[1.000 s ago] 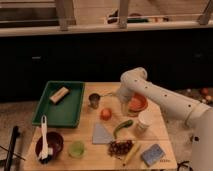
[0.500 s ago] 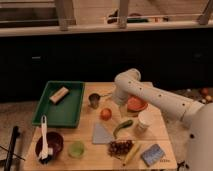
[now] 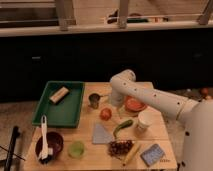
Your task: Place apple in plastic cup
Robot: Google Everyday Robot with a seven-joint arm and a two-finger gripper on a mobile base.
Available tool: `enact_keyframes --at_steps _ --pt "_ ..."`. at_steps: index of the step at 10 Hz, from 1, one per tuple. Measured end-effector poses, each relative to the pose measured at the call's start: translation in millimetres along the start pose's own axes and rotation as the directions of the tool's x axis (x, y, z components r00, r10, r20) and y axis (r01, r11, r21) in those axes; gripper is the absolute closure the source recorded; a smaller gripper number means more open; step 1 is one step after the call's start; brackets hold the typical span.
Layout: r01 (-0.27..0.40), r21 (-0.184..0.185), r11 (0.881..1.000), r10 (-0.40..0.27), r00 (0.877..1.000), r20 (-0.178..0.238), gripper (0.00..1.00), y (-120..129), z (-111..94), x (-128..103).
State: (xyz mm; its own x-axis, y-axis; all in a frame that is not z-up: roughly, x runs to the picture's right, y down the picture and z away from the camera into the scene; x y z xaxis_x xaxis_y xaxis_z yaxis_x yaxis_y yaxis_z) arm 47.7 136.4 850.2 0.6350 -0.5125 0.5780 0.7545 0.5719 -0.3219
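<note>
The apple is a small orange-red fruit near the middle of the wooden table. The plastic cup is short, light green and translucent, and stands near the table's front, left of and nearer than the apple. It looks empty. My gripper hangs from the white arm just to the right of the apple and slightly behind it, low over the table, between the apple and the orange bowl.
A grey metal cup stands behind the apple. A green tray lies at the left. A white cup, green vegetable, grey cloth, dark grapes, blue sponge and dark bowl with a brush surround the area.
The arm has swung left from over the orange bowl, bringing the gripper down close to the apple. The objects on the table have not moved.
</note>
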Motion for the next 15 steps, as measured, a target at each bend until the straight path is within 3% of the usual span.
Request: enact_keyframes --at_steps 6,9,10,15 --pt "0.118 -0.03 0.993 -0.116 0.992 0.037 0.2 -3.3 10.9 -20.2" --pt "0.145 -0.045 0.988 -0.142 0.988 0.052 0.23 -5.5 19.1 -25.9" --pt "0.146 -0.044 0.988 -0.143 0.988 0.055 0.3 -6.0 20.9 -25.7" --pt "0.139 -0.05 0.989 -0.134 0.986 0.095 0.8 -7.4 32.6 -19.2"
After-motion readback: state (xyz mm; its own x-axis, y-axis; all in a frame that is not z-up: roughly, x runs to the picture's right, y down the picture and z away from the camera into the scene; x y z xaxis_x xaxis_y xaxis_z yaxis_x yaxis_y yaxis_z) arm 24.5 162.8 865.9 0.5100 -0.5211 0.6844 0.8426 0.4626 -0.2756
